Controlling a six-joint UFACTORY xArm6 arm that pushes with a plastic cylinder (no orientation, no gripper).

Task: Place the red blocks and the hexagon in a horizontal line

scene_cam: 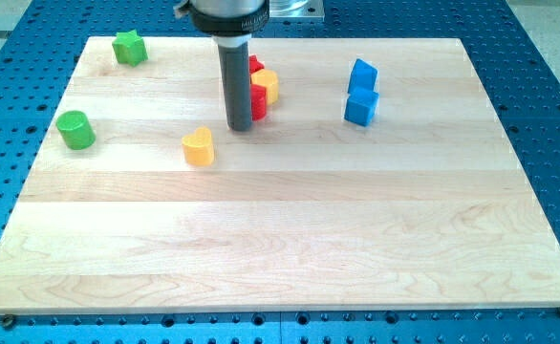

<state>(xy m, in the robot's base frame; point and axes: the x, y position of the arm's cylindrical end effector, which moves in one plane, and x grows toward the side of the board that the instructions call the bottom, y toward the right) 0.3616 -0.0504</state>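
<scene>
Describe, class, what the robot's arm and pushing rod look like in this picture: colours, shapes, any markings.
A straight, dark grey cylindrical rod ends at my tip. Above it sits a wider black round collar with small white lettering, too small to read, beneath a silvery metal mount. No cables show.

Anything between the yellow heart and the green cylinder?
No. In the camera view, only bare board separates the yellow heart from the green cylinder.

tip [240, 127] upper centre, touching left of red blocks [258, 101] | hexagon [269, 86] just right of them | heart [199, 147] lower left of tip | cube pair [361, 93] well right
</scene>
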